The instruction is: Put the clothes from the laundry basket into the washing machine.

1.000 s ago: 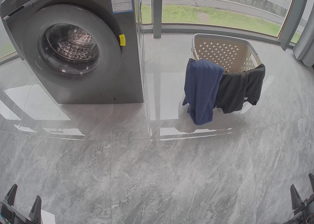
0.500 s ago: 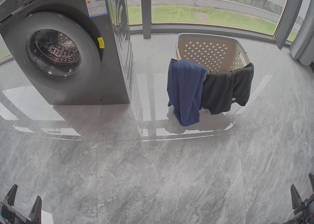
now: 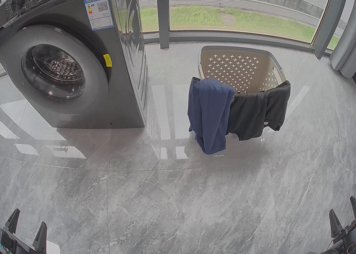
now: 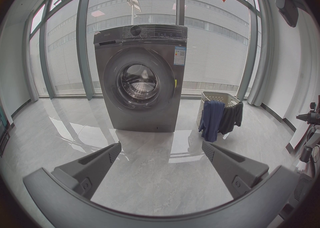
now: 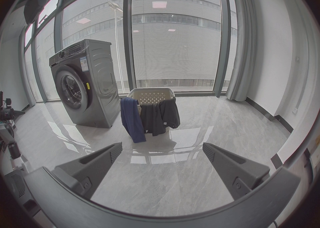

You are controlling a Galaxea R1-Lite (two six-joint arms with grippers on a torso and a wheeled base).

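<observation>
L hand (image 4: pixel 160 145) & R hand (image 5: pixel 161 145) both wide open, empty, washer (image 3: pixel 74 62) well ahead of L hand, basket (image 3: pixel 237 48) well ahead of R hand, blue cloth (image 3: pixel 209 114) & black cloth (image 3: pixel 256 114) draped over its near rim

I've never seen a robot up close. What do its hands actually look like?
The left gripper and the right gripper look alike. Each has two matte dark grey fingers, chunky wedges that taper to a blunt tip, with a small round screw hole near the base. Each pair sits on a broad dark grey bar. No markings are visible on them.
</observation>
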